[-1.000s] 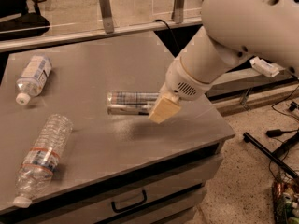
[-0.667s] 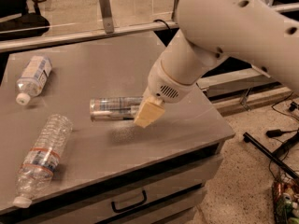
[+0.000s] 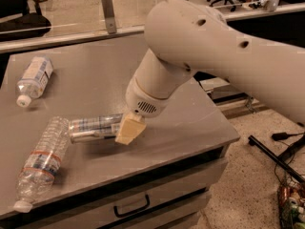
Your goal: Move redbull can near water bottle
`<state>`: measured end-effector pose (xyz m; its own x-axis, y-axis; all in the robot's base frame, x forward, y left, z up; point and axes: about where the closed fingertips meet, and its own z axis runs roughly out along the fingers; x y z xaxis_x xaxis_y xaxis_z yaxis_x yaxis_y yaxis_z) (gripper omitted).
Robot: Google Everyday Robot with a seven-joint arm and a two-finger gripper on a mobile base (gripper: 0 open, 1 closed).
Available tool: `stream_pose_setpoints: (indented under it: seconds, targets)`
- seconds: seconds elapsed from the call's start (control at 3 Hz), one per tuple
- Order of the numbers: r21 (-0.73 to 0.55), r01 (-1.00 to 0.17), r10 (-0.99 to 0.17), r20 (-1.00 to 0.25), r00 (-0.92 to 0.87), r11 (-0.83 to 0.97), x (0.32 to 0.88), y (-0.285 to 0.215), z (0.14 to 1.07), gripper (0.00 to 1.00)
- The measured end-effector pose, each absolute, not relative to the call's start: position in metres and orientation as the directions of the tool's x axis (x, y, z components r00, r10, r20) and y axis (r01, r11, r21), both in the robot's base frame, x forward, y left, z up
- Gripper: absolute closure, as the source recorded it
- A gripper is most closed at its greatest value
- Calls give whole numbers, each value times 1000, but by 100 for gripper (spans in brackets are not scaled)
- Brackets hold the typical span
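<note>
Delivery looks almost finished: the gripper (image 3: 129, 130) is opening at the right end of the redbull can (image 3: 93, 127), which lies sideways on the table (image 3: 190, 123), its left end touching or just beside the water bottle (image 3: 42, 162). Now comes a gentle release. That bottle is capped; I cannot tell its contents.
</note>
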<state>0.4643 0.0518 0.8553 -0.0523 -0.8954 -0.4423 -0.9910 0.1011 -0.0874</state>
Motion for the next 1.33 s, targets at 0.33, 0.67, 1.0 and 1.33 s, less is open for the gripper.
stream_pose_setpoints:
  seconds: [0.33, 0.67, 1.0, 1.33]
  targets:
    - [-73, -995, -900, -435, -36, 75, 456, 63, 843, 59]
    - [-48, -997, -903, -428, -38, 65, 451, 66, 830, 35]
    - [-53, -996, -903, -428, -36, 64, 451, 66, 832, 12]
    - [-57, -996, -903, -427, -33, 63, 450, 66, 834, 0]
